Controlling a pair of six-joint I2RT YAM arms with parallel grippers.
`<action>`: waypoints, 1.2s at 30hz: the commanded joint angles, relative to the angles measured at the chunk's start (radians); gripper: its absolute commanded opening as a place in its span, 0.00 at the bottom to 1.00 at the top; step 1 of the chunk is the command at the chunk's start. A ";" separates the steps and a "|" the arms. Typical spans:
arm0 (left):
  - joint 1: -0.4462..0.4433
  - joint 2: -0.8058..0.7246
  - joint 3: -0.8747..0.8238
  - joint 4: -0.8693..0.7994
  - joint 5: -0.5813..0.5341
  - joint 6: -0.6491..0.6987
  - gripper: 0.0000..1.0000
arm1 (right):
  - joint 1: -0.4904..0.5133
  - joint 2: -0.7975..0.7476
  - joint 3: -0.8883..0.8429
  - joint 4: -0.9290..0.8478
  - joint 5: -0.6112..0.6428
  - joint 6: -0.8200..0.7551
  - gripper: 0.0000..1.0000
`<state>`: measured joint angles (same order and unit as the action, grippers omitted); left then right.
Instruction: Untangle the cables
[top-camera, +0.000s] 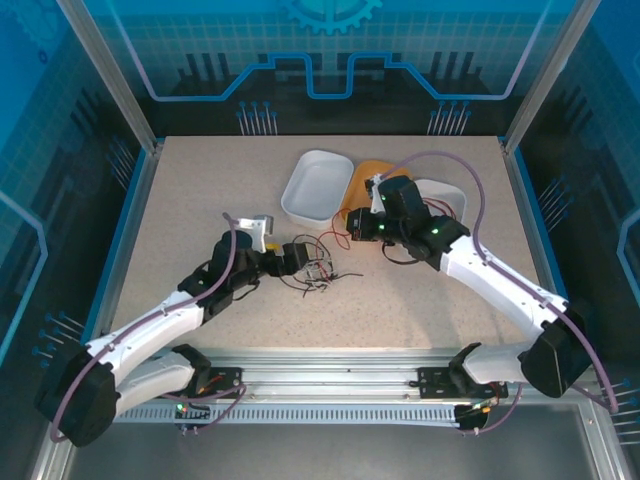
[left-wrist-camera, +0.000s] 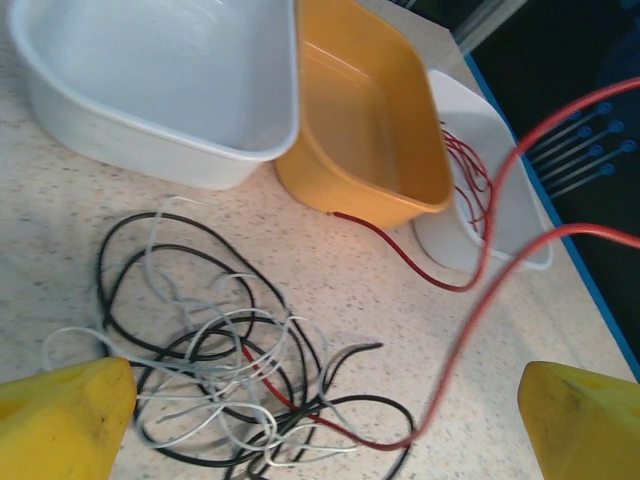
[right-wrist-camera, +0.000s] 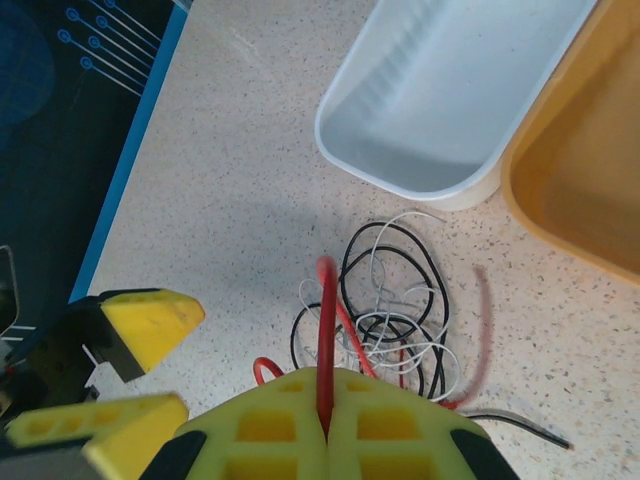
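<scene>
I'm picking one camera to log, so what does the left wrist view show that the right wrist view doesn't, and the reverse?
Left wrist: a second white bin beside the orange bin, with red wires in it. Right wrist: the right hand shut on the red wire. Shared: the tangle, the big white bin, the orange bin, the red wire and the open left hand.
</scene>
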<state>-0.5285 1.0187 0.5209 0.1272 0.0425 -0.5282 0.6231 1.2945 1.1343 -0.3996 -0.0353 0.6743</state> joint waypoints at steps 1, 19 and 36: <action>-0.004 -0.019 -0.019 -0.047 -0.081 -0.026 0.99 | 0.021 -0.045 0.059 -0.090 0.049 -0.064 0.00; -0.002 0.023 -0.015 -0.061 -0.099 -0.059 0.99 | 0.049 -0.215 0.260 -0.325 0.145 -0.199 0.00; -0.002 0.020 -0.024 -0.046 -0.078 -0.088 0.99 | 0.032 -0.247 0.438 -0.489 0.540 -0.354 0.00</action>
<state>-0.5285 1.0405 0.5110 0.0792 -0.0376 -0.6014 0.6605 1.0515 1.5341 -0.8520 0.3809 0.3721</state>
